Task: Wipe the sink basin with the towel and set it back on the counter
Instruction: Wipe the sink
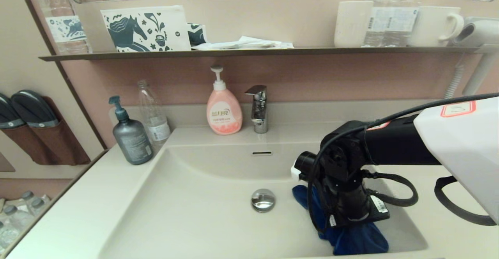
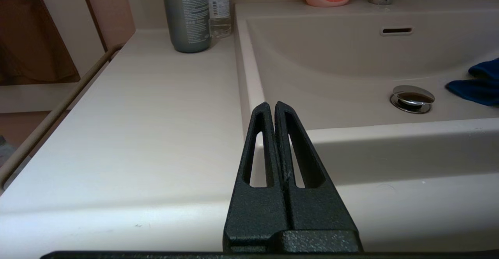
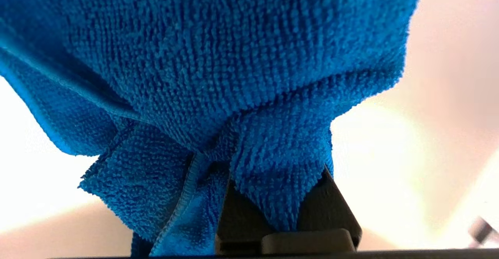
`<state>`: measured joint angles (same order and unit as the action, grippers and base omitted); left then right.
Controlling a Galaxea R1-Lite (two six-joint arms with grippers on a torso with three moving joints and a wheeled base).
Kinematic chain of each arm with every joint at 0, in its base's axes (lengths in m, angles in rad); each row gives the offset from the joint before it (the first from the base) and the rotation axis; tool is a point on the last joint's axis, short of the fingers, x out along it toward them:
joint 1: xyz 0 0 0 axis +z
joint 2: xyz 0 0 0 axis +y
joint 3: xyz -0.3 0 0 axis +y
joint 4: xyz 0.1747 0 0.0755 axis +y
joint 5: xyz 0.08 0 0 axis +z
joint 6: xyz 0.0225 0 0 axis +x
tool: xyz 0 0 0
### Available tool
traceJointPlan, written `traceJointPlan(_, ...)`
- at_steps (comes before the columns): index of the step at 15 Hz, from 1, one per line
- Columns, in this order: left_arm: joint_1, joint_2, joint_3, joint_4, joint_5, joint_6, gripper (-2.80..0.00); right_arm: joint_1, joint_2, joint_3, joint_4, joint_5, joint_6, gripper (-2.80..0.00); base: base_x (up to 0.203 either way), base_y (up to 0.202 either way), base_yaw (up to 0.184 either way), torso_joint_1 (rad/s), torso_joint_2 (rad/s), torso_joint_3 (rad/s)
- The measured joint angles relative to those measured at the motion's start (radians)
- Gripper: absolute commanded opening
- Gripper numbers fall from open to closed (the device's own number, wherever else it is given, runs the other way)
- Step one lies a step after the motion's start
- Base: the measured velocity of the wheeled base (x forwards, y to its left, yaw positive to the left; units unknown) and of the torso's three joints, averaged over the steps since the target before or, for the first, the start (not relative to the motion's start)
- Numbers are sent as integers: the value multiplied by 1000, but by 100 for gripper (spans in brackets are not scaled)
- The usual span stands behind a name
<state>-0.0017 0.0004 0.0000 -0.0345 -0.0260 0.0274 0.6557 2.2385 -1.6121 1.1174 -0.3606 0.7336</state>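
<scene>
The blue towel (image 1: 356, 237) lies bunched on the floor of the off-white sink basin (image 1: 195, 216), to the right of the chrome drain plug (image 1: 263, 199). My right gripper (image 3: 273, 173) reaches down into the basin and is shut on the towel (image 3: 218, 71), whose folds cover its fingertips. In the head view the wrist hides those fingers. My left gripper (image 2: 275, 105) is shut on nothing and hovers over the counter (image 2: 136, 126) at the basin's left front corner. From there the towel (image 2: 477, 87) shows beyond the drain plug (image 2: 412, 98). The overflow slot (image 1: 262, 153) is in the back wall.
A grey pump bottle (image 1: 131, 134) and a clear bottle (image 1: 154, 114) stand at the counter's back left. A pink soap dispenser (image 1: 223, 110) and the chrome faucet (image 1: 258, 109) are behind the basin. A dark shelf (image 1: 253, 52) carries cups and a pouch.
</scene>
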Motion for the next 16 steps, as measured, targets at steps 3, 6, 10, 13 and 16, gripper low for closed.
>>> traceJointPlan(3, 0, 0, 0, 0, 0, 0, -280, 14, 5, 7, -59, 72, 1, -280, 0, 0, 0, 0, 0, 0)
traceJointPlan(6, 0, 0, 0, 0, 0, 0, -280, 53, 21, 8, -145, 110, 17, -280, 0, 0, 0, 0, 0, 0)
traceJointPlan(10, 0, 0, 0, 0, 0, 0, -280, 119, 71, -56, -190, 148, 20, -280, 0, 0, 0, 0, 0, 0)
traceJointPlan(13, 0, 0, 0, 0, 0, 0, -280, 158, 142, -194, -184, 208, 20, -280, 0, 0, 0, 0, 0, 0)
traceJointPlan(16, 0, 0, 0, 0, 0, 0, -280, 210, 219, -337, -192, 246, -6, -280, 0, 0, 0, 0, 0, 0)
